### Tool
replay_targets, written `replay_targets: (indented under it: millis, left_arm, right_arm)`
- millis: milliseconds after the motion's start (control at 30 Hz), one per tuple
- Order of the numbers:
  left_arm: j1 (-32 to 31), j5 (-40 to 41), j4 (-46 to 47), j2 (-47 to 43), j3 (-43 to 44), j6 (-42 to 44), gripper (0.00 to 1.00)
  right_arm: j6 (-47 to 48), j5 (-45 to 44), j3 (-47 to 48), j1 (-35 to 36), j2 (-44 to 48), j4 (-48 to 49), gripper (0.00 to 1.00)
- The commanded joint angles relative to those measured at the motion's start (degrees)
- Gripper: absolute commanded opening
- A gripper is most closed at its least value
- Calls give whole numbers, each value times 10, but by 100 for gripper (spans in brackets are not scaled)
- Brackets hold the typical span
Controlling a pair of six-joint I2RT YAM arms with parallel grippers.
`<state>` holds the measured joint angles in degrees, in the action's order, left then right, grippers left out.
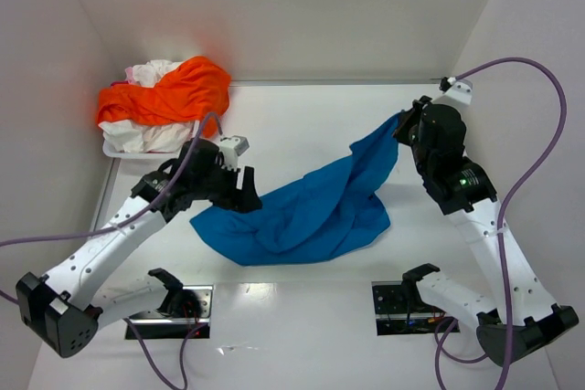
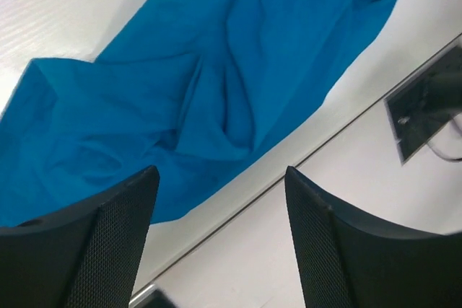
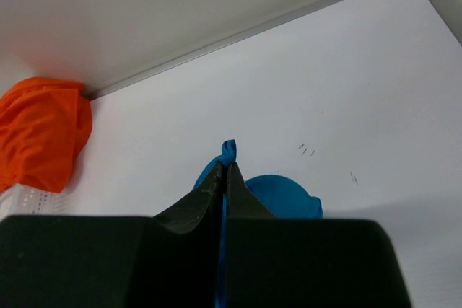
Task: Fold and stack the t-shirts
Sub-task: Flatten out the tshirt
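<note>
Right gripper (image 3: 225, 171) pinched blue t-shirt (image 1: 302, 212) at its far right corner; left gripper (image 2: 220, 178) spread, over its left edge.

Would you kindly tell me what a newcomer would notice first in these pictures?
The blue shirt sprawls crumpled mid-table, one corner held up by the shut right tool. The open left tool hangs at its other end. An orange shirt tops a pile at the far left.
</note>
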<state>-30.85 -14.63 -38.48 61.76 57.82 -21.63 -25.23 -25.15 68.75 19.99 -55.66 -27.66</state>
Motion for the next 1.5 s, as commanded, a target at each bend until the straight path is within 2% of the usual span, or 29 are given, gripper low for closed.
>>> replay_targets:
  millis: [0,167,333,633,900,1267,1333,1467]
  left_arm:
    - [-2,-2,54,-37,-35,-85,79]
    - [-2,-39,115,-29,-119,-125,80]
    - [-15,-44,137,6,-119,-147,79]
    - [-20,-44,205,76,-176,-157,80]
    - [-25,-50,244,131,-190,-147,74]
    - [-32,-74,283,204,-195,-130,71]
    - [-37,-74,283,204,-195,-130,69]
    - [-42,-74,283,204,-195,-130,56]
  right_arm:
    - [-5,-18,-13,-4,0,40,0]
    - [-10,-18,-27,-4,0,40,0]
    - [-16,-18,-39,-4,0,40,0]
    - [-22,-13,-67,-4,12,40,0]
    - [-22,-8,-72,-4,12,40,0]
    - [-22,-8,-78,-4,6,45,0]
    - [-22,-8,-78,-9,6,45,0]
    - [-22,-8,-83,-9,1,51,0]
